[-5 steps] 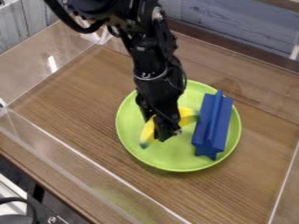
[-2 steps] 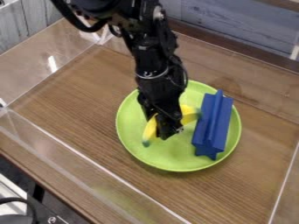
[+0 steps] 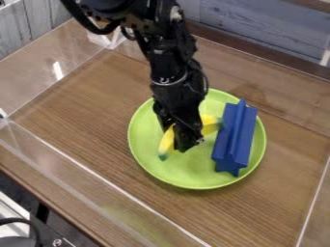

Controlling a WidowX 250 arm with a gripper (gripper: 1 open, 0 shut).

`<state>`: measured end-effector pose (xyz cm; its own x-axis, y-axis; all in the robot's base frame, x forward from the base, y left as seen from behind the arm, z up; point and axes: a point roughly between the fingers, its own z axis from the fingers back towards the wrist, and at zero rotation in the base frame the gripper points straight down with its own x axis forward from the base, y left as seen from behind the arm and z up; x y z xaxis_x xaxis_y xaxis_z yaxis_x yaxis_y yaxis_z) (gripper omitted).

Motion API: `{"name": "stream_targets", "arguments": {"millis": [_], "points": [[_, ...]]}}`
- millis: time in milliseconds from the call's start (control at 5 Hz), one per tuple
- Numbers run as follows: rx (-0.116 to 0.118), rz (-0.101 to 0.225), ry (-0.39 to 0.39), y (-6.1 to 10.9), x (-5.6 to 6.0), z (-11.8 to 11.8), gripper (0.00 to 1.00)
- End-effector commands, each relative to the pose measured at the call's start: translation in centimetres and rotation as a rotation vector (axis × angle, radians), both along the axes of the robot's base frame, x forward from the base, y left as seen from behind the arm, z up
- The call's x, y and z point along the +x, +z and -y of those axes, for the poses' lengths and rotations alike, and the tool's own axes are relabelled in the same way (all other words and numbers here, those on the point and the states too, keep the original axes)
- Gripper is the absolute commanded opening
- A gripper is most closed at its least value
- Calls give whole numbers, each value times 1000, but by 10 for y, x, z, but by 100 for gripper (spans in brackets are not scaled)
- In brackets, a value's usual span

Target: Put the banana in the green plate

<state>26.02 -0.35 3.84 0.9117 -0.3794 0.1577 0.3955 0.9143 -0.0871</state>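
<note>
The green plate (image 3: 168, 166) lies on the wooden table, right of centre. On it rests the yellow banana (image 3: 165, 143), one end poking out at the lower left of my fingers and another bit (image 3: 206, 125) showing on their right. My black gripper (image 3: 178, 138) points straight down over the plate's middle, shut on the banana, its fingertips down at the plate's surface. The banana's middle is hidden behind the fingers.
A long blue ridged block (image 3: 234, 135) lies on the plate's right half, just right of the gripper. Clear plastic walls (image 3: 58, 68) fence the wooden table on the left and front. A blue-grey wall runs along the back.
</note>
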Motion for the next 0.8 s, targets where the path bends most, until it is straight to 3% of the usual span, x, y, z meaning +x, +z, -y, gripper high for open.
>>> {"name": "stream_targets", "arguments": {"millis": [0, 200, 600], "points": [[-1, 36, 19, 7, 9, -4, 0], [-4, 33, 25, 10, 9, -5, 100], [-21, 46, 40, 30, 10, -6, 100]]}}
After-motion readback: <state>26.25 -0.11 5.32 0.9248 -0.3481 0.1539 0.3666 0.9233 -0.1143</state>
